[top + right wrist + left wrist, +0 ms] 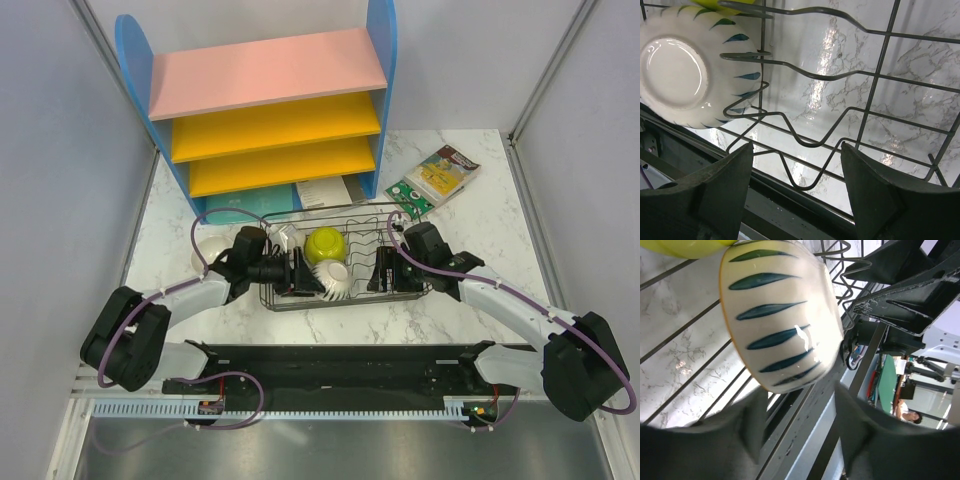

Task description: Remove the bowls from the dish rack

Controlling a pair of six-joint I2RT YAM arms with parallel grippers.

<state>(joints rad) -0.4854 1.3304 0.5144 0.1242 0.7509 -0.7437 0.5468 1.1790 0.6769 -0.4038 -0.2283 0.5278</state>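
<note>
The dark grey wire dish rack point(400, 213) stands mid-table. In it a yellow-green bowl point(325, 243) sits at the back. A white bowl with teal stripes point(336, 281) lies on its side at the front. My left gripper point(305, 272) reaches in from the left. In the left wrist view its fingertips point(760, 395) are on either side of the striped bowl's point(780, 320) lower edge. My right gripper point(383, 268) is at the rack's right end. It stands open over the rack wires point(805, 135), with the striped bowl's base point(675, 70) up to its left.
A blue shelf unit point(265, 110) with pink and yellow boards stands behind the rack. Booklets point(440, 178) lie at the back right. Another white bowl point(207, 252) rests on the marble table left of the rack, close to my left arm.
</note>
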